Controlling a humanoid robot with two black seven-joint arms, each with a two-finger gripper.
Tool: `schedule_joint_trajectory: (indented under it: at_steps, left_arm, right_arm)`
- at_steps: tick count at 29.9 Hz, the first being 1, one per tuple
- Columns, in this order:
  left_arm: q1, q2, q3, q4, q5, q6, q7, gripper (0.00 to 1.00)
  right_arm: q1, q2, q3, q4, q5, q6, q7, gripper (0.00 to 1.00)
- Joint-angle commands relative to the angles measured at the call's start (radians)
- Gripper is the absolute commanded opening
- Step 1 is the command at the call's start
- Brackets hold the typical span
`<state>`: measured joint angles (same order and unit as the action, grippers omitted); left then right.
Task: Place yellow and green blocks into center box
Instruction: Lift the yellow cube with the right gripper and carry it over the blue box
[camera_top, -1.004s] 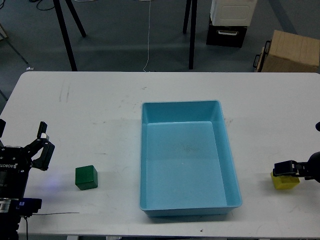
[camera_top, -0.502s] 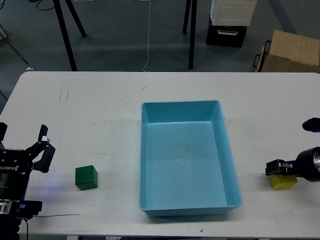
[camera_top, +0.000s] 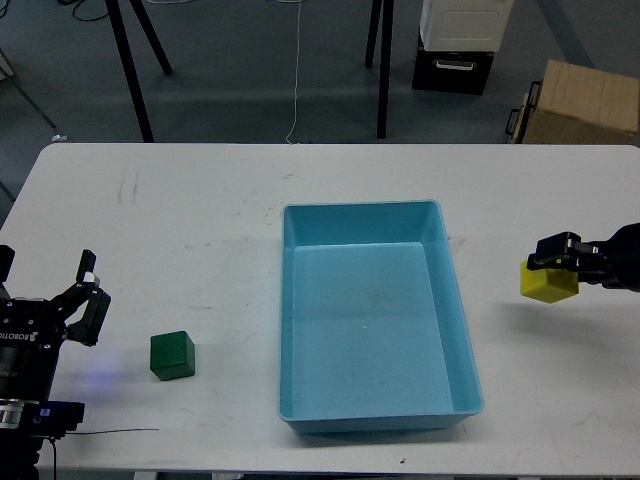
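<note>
A light blue box (camera_top: 300, 300) sits open at the table's center and holds nothing. A green block (camera_top: 172, 355) rests on the table to its left. My left gripper (camera_top: 85, 292) is open, at the left edge, a short way left of the green block. My right gripper (camera_top: 558, 253) is shut on a yellow block (camera_top: 547, 284) and holds it in the air to the right of the box, above the table surface.
The white table (camera_top: 200, 220) spans the view. Beyond its far edge stand black stand legs (camera_top: 135, 70), a black and white case (camera_top: 455, 45) and a cardboard box (camera_top: 580, 103) on the floor.
My right gripper has lifted the yellow block off the table, up and slightly left toward the box. The left arm and green block have not moved.
</note>
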<state>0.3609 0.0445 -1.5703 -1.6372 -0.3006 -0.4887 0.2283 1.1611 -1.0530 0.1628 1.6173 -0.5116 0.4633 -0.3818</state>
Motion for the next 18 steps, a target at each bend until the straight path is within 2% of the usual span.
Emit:
schedule_joint_trajectory:
  at_steps: [1, 9, 15, 16, 18]
  left_arm:
    - [-0.006, 0.0, 0.001, -0.001, 0.001, 0.0, 0.0, 1.0]
    - [-0.011, 0.0, 0.001, 0.01, 0.001, 0.0, 0.0, 1.0]
    - [-0.01, -0.002, 0.019, 0.016, 0.001, 0.0, 0.0, 1.0]
    - [-0.01, -0.002, 0.019, 0.017, 0.001, 0.0, 0.0, 1.0]
    - [-0.01, -0.002, 0.019, 0.017, 0.001, 0.0, 0.0, 1.0]
  right_arm:
    - [0.092, 0.163, -0.055, -0.115, 0.137, 0.002, 0.001, 0.01]
    - [0.1, 0.502, -0.183, -0.315, 0.136, 0.002, 0.001, 0.01]
    - [0.1, 0.642, -0.258, -0.373, 0.133, -0.002, -0.002, 0.01]
    - [0.1, 0.653, -0.267, -0.376, 0.133, -0.002, -0.002, 0.03]
    - [0.098, 0.671, -0.276, -0.379, 0.131, -0.005, -0.002, 0.15]
